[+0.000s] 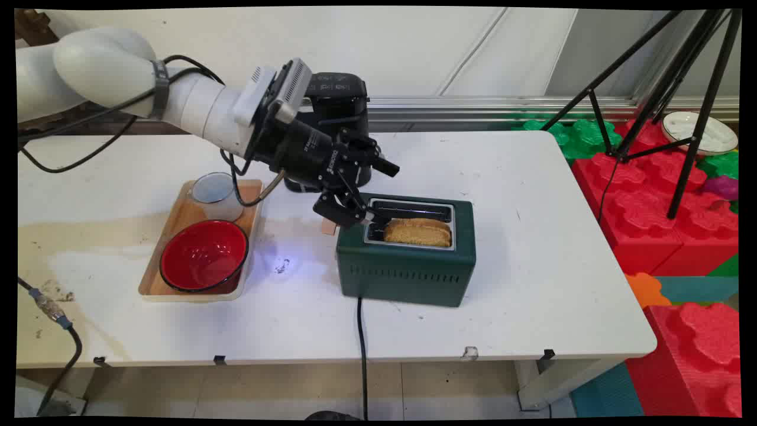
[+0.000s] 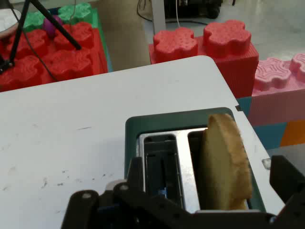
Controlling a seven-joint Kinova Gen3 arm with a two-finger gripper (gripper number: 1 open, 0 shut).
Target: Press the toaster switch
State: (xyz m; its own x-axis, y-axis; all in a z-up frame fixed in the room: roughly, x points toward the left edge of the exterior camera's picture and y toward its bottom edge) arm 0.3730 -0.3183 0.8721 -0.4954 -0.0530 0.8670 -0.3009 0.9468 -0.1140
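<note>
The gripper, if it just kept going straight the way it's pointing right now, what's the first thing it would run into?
Most likely the green toaster. The gripper hangs at its left end, angled down toward the slots, with the slice of toast standing in the nearer slot. Depth is unclear, so it may meet the toaster's metal top or the toast first.

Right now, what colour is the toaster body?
Dark green toaster with a silver slotted top; clearest in the main view.

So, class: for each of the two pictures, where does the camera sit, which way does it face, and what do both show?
Main view: fixed above the table's near side, facing the back wall; shows the white arm and its black gripper.
Hand view: on the hand, looking along the gripper toward the red foam blocks; its linkage shows.
Shared: dark green metal toaster, browned bread slice, white table.
</note>
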